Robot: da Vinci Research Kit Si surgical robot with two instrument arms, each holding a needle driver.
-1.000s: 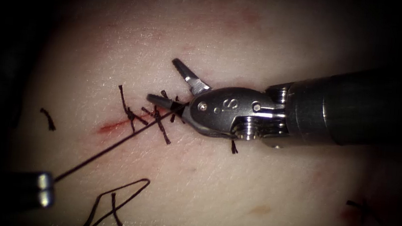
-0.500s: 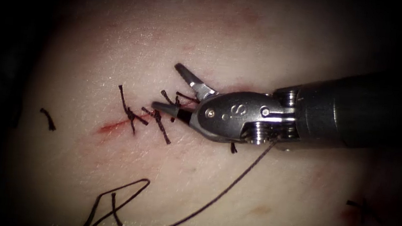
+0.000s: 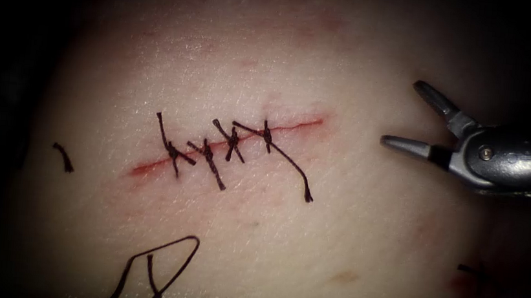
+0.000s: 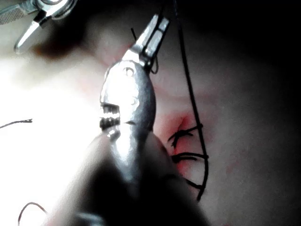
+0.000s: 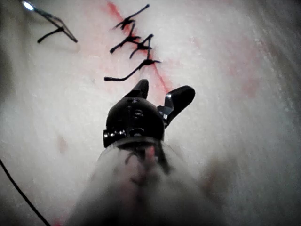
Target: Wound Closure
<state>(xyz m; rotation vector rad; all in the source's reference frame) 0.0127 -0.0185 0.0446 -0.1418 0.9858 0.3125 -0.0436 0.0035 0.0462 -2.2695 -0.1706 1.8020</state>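
Nearest the lens, at 7 o'clock, a dark bent loop point(image 3: 164, 259) lies on the tissue point(image 3: 307, 250), cut off by the frame edge. The right wrist view catches a bright glint at its end, but I cannot tell whether this is needle or thread. A short cut end point(image 3: 63, 157) sits alone at 9 o'clock. At the centre the cut point(image 3: 300, 123) slants up toward 2 o'clock, crossed by four knotted stitches point(image 3: 233, 143), with red fluid point(image 3: 143, 170) along its line. The right tool point(image 3: 401, 113) is at 3 o'clock, right of the cut and off the tissue, jaws spread wide and empty. The left tool point(image 4: 157, 23) shows jaws pressed together beside a long thread point(image 4: 190, 94); whether they pinch it is hard to make out.
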